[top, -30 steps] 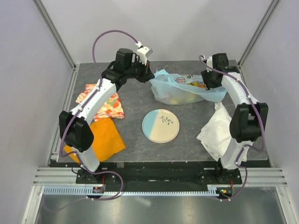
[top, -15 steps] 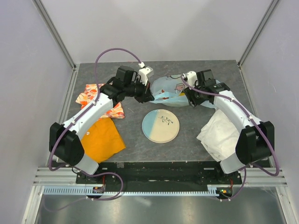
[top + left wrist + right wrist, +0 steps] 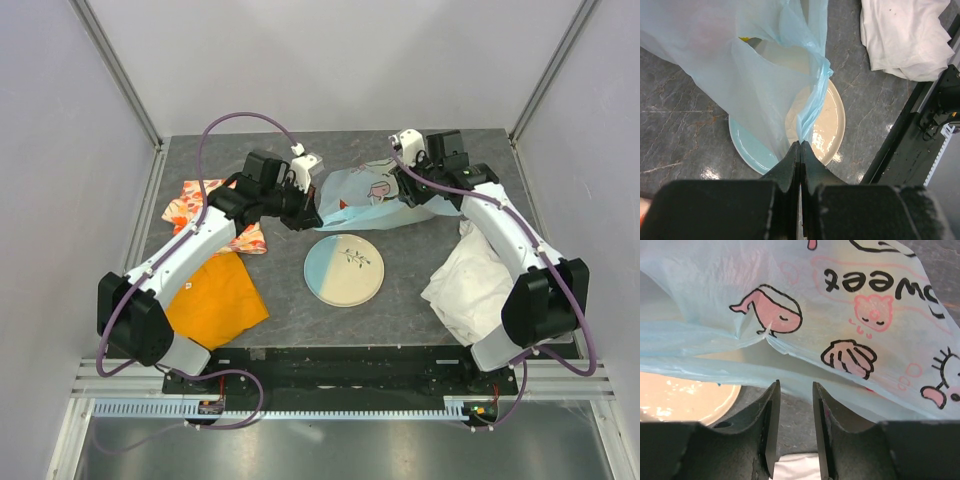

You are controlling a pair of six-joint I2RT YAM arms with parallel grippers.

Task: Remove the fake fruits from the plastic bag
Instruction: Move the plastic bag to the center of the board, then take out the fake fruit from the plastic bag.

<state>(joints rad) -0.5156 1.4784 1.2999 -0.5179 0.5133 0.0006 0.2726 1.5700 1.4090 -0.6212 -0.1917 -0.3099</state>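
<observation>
The plastic bag (image 3: 730, 60) is pinched by a bunched edge in the closed left gripper (image 3: 800, 146); the right gripper (image 3: 796, 390) is held parted, empty, just beside its printed side.

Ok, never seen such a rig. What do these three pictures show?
Two robot arms are bolted to the near edge of a table. The overhead picture looks from above and behind; the other two come from a camera on each wrist, looking along its jaws. On the table lie a plate, a white cloth, an orange cloth and a patterned cloth. The left arm has its jaws shut on a strip of the blue bag. The right arm holds its jaws apart at the bag's printed side, gripping nothing. The bag's contents are hard to make out.
</observation>
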